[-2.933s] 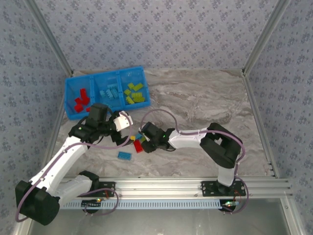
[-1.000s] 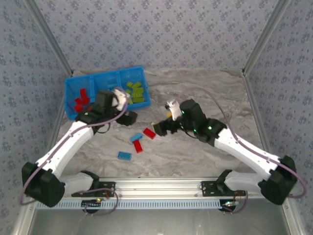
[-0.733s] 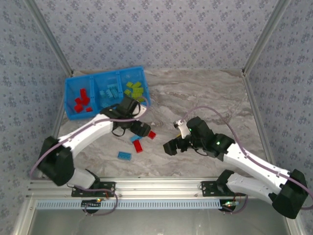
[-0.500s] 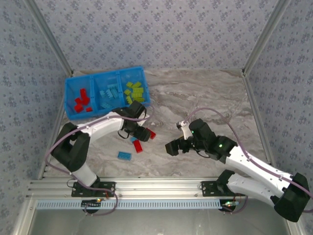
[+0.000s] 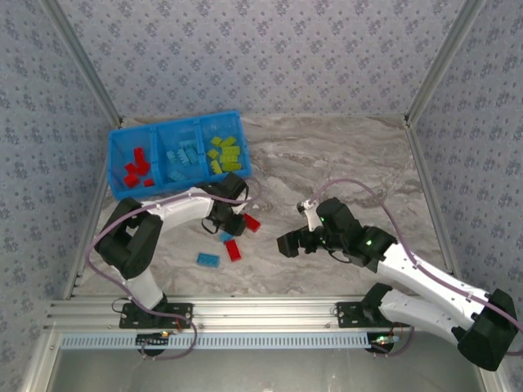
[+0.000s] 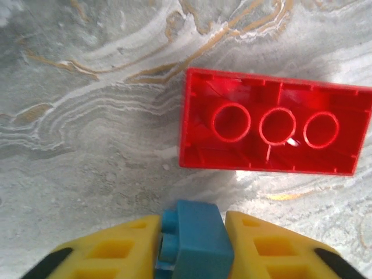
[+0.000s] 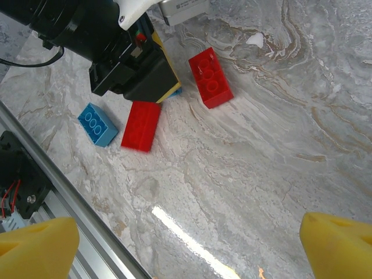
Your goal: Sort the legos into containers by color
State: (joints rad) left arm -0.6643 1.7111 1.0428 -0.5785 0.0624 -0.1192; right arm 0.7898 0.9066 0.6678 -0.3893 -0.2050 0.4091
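Observation:
My left gripper (image 5: 231, 227) is down on the table, its yellow fingers (image 6: 110, 250) shut on a small blue lego (image 6: 197, 238) pressed between them. Just beyond the fingertips lies a red lego (image 6: 273, 131) with its hollow underside up. A second red lego (image 5: 234, 250) and another blue lego (image 5: 208, 260) lie nearer the front edge. My right gripper (image 5: 286, 243) hovers open to the right of them, nothing between its fingers (image 7: 40, 244). The blue tray (image 5: 122, 147) at the back left holds red (image 5: 135, 170), light blue (image 5: 181, 155) and yellow-green legos (image 5: 225, 155) in separate containers.
The marble tabletop (image 5: 343, 163) stretches bare to the right and back. A metal rail (image 5: 270, 310) runs along the near edge. Patterned walls enclose the back and sides.
The left gripper reached from the tray to the loose legos and closed its fingers on the small blue one. The right arm pulled back toward the near right and now holds still.

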